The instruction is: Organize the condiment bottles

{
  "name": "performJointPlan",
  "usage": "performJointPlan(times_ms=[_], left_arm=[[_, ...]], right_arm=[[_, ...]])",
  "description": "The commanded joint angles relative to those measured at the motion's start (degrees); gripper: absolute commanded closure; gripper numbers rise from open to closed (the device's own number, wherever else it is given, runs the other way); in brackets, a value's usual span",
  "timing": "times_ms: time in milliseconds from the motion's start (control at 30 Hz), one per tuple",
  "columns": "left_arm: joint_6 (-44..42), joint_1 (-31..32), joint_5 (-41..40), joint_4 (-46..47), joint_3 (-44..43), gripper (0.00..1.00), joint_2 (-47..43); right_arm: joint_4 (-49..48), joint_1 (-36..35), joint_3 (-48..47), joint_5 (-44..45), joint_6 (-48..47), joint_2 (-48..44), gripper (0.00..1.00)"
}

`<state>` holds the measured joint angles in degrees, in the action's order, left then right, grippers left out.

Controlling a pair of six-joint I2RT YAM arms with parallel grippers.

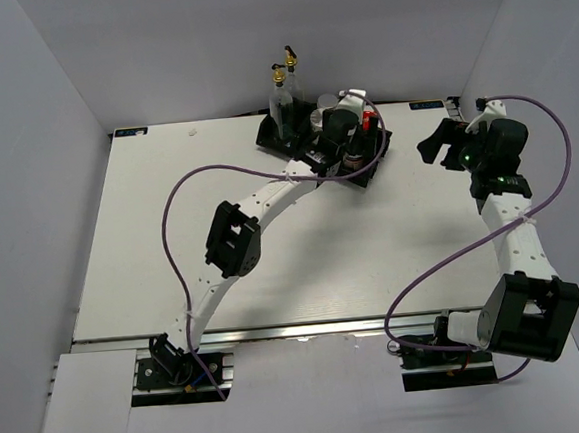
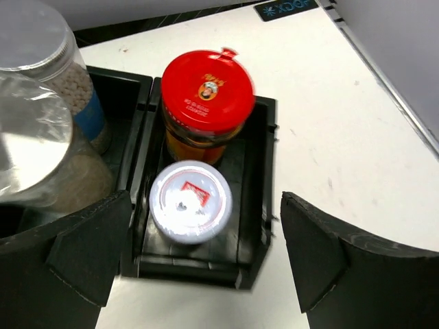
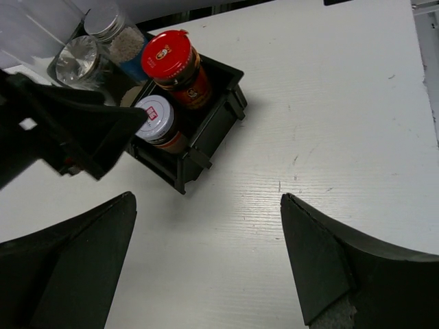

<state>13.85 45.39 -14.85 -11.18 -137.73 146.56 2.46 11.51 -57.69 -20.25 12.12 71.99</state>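
Two jars, the red-capped jar [image 2: 207, 89] and a silver-lidded jar [image 2: 190, 201], share one tray [image 2: 267, 157] compartment.
They stand side by side at the tray's end on the counter [image 2: 343, 137]; the left fingers [image 2: 322, 260] gape empty above them, and the right fingers [image 3: 329, 267] gape empty nearby.

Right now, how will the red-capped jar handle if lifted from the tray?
The red-capped jar: rigid, probably glass, so likely slick and fragile. Looks full, likely hefty for size. Tray wall and silver-lidded jar hem it in; tipping unlikely, lift straight up.
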Motion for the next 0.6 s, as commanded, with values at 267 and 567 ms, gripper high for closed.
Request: performJointPlan(times_ms=[267, 567], left_arm=[[8.54, -2.65, -11.77, 0.09, 63.40, 0.02, -59.72], [21.57, -35.18, -12.04, -3.50, 92.46, 0.02, -81.87]], right_arm=[[0.44, 0.01, -1.02, 10.14, 1.41, -4.75, 0.11], [-1.84, 0.01, 2.49, 16.11, 4.84, -6.24, 0.11]])
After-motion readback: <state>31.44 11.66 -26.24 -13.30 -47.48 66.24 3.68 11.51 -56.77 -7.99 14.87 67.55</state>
